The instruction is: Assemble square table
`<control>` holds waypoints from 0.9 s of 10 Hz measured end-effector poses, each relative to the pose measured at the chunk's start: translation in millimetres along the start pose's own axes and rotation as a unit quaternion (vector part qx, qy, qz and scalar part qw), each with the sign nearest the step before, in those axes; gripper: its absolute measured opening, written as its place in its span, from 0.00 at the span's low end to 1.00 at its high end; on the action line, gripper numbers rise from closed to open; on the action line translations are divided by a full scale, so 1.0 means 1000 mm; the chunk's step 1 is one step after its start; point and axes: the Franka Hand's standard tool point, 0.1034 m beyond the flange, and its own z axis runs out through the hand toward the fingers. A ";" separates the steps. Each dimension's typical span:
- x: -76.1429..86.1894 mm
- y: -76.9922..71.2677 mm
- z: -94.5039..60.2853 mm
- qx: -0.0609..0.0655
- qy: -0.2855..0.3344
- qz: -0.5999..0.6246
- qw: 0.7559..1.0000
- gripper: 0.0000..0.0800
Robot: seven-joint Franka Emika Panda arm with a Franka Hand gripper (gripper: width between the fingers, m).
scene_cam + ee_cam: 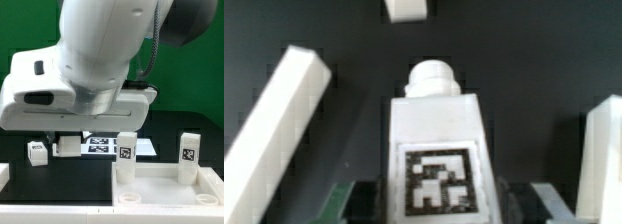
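**Operator:** How is the hand [441, 208] set?

**Technician:** In the wrist view, a white leg [438, 140] is seen between the two fingers [349, 203]. Its tag is turned to the camera and its rounded peg is pointed away from the hand. The pads are pressed against the leg.

**Operator:** Where is the square table located?

**Technician:** The square top [165, 190] is laid on the black surface [15, 155] at the exterior view's lower right. A first upright leg [126, 150] and a second upright leg [188, 149] are stood along its rear rim. A small tagged block [38, 152] is laid on the surface at the exterior view's left, near the marker board [105, 145]. In that view the hand is seen below the arm [90, 60].
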 end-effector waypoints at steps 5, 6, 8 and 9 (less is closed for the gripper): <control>0.019 -0.032 -0.059 0.001 0.177 -0.002 0.984 0.36; 0.016 -0.042 -0.071 0.000 0.199 0.001 0.980 0.36; 0.025 -0.044 -0.078 -0.012 0.278 0.001 0.960 0.36; 0.024 -0.043 -0.076 -0.012 0.294 0.004 0.956 0.36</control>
